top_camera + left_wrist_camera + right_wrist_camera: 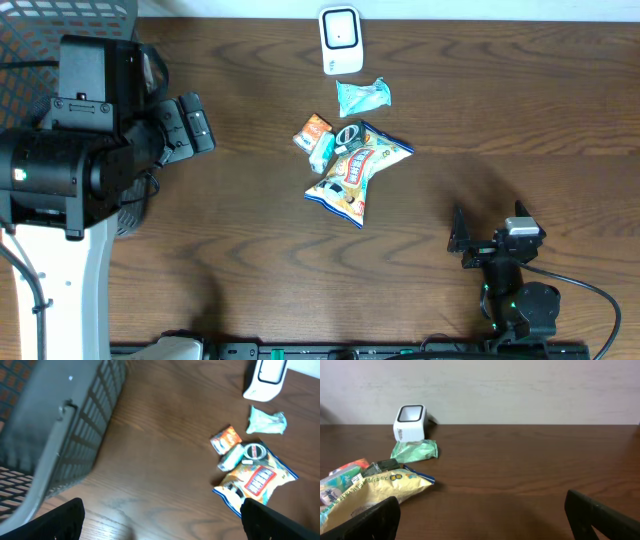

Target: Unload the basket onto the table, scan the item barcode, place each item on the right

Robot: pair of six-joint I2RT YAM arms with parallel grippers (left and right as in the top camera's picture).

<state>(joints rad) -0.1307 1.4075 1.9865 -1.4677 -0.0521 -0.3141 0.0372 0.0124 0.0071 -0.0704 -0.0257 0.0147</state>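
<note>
Here, left gripper [205, 125] and right gripper [458, 238] gape empty — best pinch the snack bag [358, 172] edgewise, barcode toward the scanner [340, 40].

Bare tabletop [520, 120] is seen to the right of the item cluster and between it and the mesh basket [40, 25]. The front approach to the white scanner [340, 40] is obstructed by a green packet [362, 95] and a snack bag [358, 172].
</note>
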